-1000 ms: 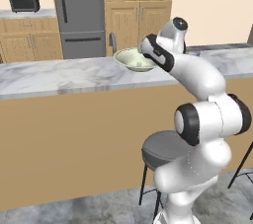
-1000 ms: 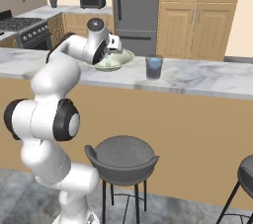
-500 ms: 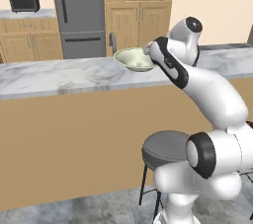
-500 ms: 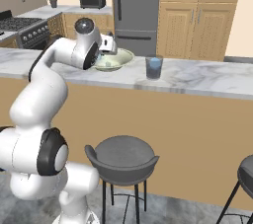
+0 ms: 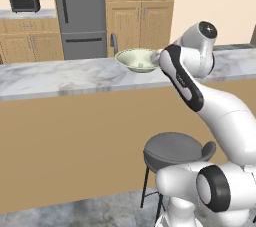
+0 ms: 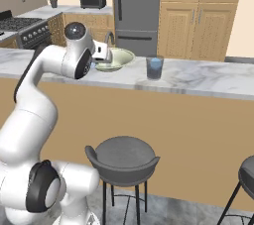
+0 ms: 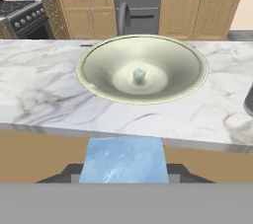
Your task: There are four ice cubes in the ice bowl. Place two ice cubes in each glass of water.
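Note:
The pale yellowish-green ice bowl (image 7: 188,77) stands on the marble counter (image 7: 44,94), with one small ice cube (image 7: 139,74) lying at its bottom. In the hand view my gripper (image 7: 123,172) hangs in front of the bowl's near rim, above the counter's front edge. It is shut on a pale blue ice cube (image 7: 123,155). The right base view has the gripper (image 6: 101,54) just left of the bowl (image 6: 119,59), and a glass of water (image 6: 155,67) stands right of the bowl. That glass (image 7: 249,100) clips the hand view's right edge. My arm covers the bowl's (image 5: 136,60) right side in the left base view.
A dark faucet (image 7: 122,18) rises behind the bowl. A grey stool (image 6: 121,154) stands below the counter's front, and a second stool (image 6: 248,174) is at the right edge. The fridge (image 6: 135,8) and wooden cabinets line the back wall.
My arm's upper links have swung and sunk while the hand stayed by the bowl's near rim.

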